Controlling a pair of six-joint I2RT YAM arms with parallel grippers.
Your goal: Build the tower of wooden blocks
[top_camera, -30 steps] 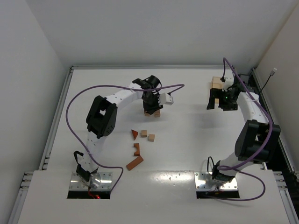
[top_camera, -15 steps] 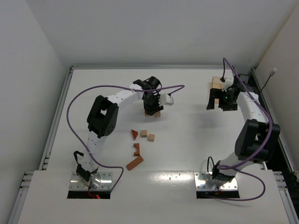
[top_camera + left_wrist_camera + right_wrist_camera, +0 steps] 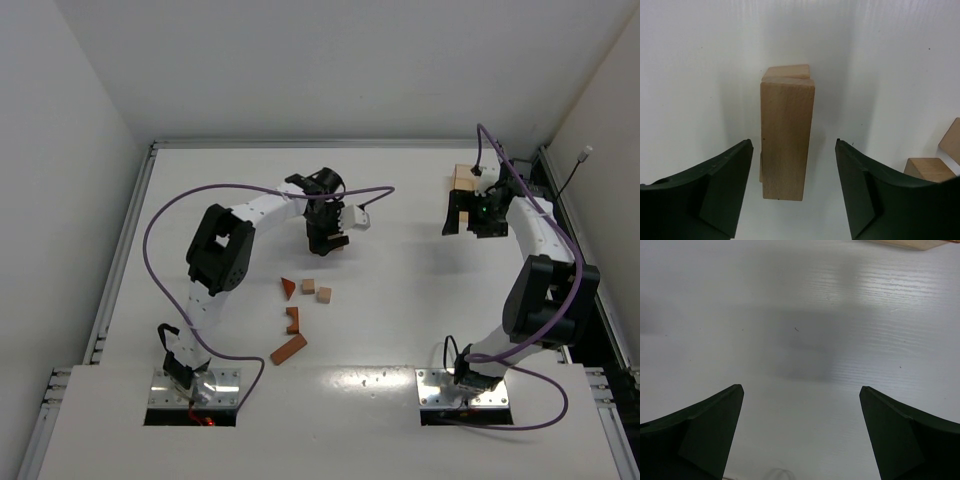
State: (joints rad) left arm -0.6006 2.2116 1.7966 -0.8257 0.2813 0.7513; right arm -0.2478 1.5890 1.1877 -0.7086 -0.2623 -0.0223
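Left gripper (image 3: 326,238): jaws apart, straddling wood block tower (image 3: 787,130), gap each side, no contact. Tower looks barely begun: tan block flat between jaws, other pieces just beneath. Wood blocks (image 3: 292,320) loose, well outside jaws, most stacking left. Right gripper (image 3: 800,390): jaws spread, nothing between.

no text, label, brand, number or sign can be read in any of the three views. the wood, the arms and the table surface show no legible marks.
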